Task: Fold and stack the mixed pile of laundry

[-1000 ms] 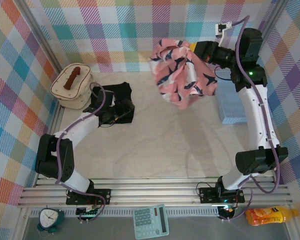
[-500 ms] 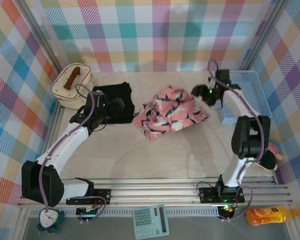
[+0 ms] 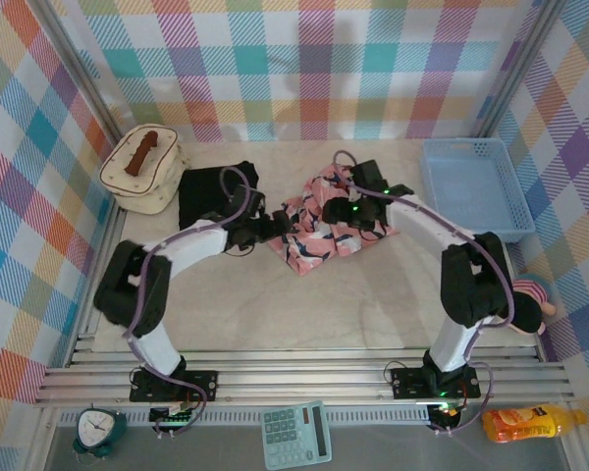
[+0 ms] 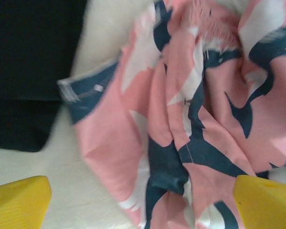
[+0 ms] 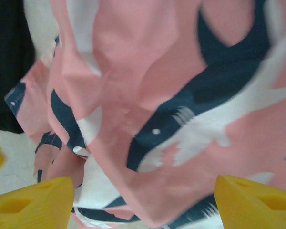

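The pink garment, printed with navy and white shapes, lies crumpled on the table at mid-back. The folded black shirt lies flat just to its left. My left gripper hovers at the pink garment's left edge, open; its yellow fingertips stand wide apart over the pink cloth, with the black shirt at upper left. My right gripper is low over the garment's top, also open. Its yellow fingertips straddle the pink folds without pinching them.
A cream quilted bag with a brown handle sits at the back left. A light-blue mesh basket stands at the back right. Checked walls close in the table. A calculator, a clock and an orange bottle lie beyond the near rail.
The right gripper opened and dropped the pink garment from the air onto the table, then swung left over it. The left arm moved right from the black shirt to the garment's edge.
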`<state>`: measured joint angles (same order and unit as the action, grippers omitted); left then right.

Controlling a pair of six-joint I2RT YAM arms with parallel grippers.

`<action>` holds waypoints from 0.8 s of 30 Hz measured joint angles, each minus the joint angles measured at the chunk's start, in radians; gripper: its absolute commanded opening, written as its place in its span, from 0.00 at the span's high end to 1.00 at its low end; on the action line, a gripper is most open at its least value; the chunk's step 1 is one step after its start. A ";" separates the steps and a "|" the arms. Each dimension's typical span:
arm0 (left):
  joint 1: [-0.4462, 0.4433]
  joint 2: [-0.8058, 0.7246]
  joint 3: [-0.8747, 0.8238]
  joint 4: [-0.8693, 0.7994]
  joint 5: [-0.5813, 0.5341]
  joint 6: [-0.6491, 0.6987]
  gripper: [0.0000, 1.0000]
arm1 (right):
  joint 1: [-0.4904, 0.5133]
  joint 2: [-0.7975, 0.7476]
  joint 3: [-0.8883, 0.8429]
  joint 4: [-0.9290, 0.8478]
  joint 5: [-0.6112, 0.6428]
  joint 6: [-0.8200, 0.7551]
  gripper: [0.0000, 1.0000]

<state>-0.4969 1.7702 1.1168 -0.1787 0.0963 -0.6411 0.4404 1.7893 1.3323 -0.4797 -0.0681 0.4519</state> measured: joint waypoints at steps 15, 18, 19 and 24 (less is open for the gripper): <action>-0.140 0.149 0.194 0.008 0.006 0.014 1.00 | -0.033 -0.031 0.181 -0.119 0.273 -0.137 0.96; -0.139 0.114 0.195 -0.056 -0.017 0.046 1.00 | -0.085 -0.156 0.108 -0.119 0.315 -0.144 0.94; -0.139 0.099 0.195 -0.079 -0.023 0.060 1.00 | -0.103 -0.207 0.061 -0.121 0.323 -0.143 0.95; -0.139 -0.022 0.168 -0.175 -0.027 0.147 1.00 | -0.129 -0.333 -0.152 -0.197 0.347 -0.117 1.00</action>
<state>-0.6361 1.7485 1.2850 -0.3542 0.0689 -0.4942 0.3119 1.4559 1.1805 -0.6765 0.2790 0.3347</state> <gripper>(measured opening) 0.048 0.066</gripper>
